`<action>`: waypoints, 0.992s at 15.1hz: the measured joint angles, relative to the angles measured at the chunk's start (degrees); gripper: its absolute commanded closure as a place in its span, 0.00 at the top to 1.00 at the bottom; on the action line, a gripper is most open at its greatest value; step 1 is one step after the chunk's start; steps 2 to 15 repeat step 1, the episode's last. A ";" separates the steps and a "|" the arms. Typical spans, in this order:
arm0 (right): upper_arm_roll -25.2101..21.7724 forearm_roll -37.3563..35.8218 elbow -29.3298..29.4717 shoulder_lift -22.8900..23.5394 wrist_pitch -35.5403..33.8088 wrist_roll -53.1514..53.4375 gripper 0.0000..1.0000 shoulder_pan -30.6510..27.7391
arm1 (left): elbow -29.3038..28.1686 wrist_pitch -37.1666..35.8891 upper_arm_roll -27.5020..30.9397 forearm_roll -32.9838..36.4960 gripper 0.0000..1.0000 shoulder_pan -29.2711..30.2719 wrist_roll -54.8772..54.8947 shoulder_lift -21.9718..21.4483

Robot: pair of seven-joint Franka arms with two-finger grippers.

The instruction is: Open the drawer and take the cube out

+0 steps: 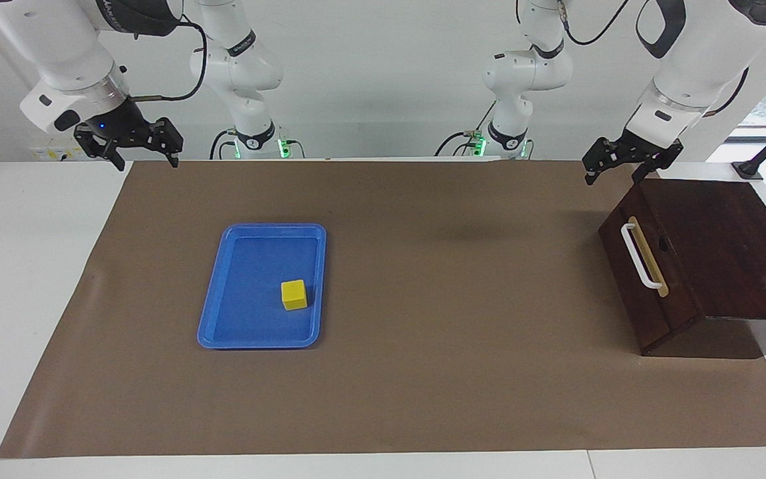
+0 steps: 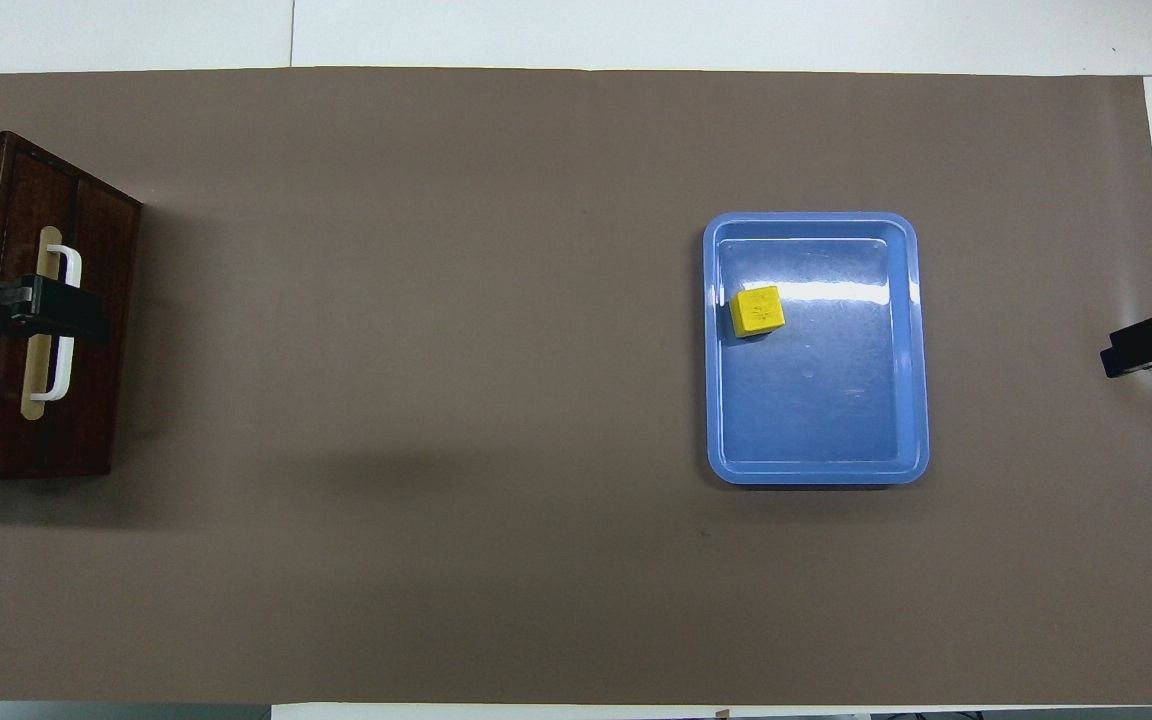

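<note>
The drawer (image 1: pixel 630 283) sits shut in its dark wood box at the left arm's end of the table, its white bar handle (image 1: pixel 637 256) facing the table's middle. The yellow cube (image 1: pixel 294 294) rests in a blue tray (image 1: pixel 250 266) toward the right arm's end. My left gripper (image 1: pixel 612 174) hangs open in the air over the box's front edge, clear of the handle. From overhead the left gripper (image 2: pixel 56 310) covers part of the handle (image 2: pixel 64 330). My right gripper (image 1: pixel 147 159) hangs open and empty over the mat's edge, away from the tray (image 2: pixel 826 400) and cube (image 2: pixel 758 310).
A brown mat (image 1: pixel 423 372) covers most of the white table. The box (image 1: pixel 722 246) stands at the mat's end and reaches past it. A wide stretch of bare mat lies between the tray and the box.
</note>
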 measured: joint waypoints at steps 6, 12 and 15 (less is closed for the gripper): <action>0.01 0.00 0.00 0.00 0.00 0.00 1.00 0.00 | 0.00 -0.04 -0.01 0.00 1.00 0.01 0.02 0.00; 0.01 0.00 0.00 0.00 0.00 0.00 1.00 0.00 | 0.00 -0.04 -0.01 0.00 1.00 0.01 0.02 0.00; 0.01 0.00 0.00 0.00 0.00 0.00 1.00 0.00 | 0.00 -0.04 -0.01 0.00 1.00 0.01 0.02 0.00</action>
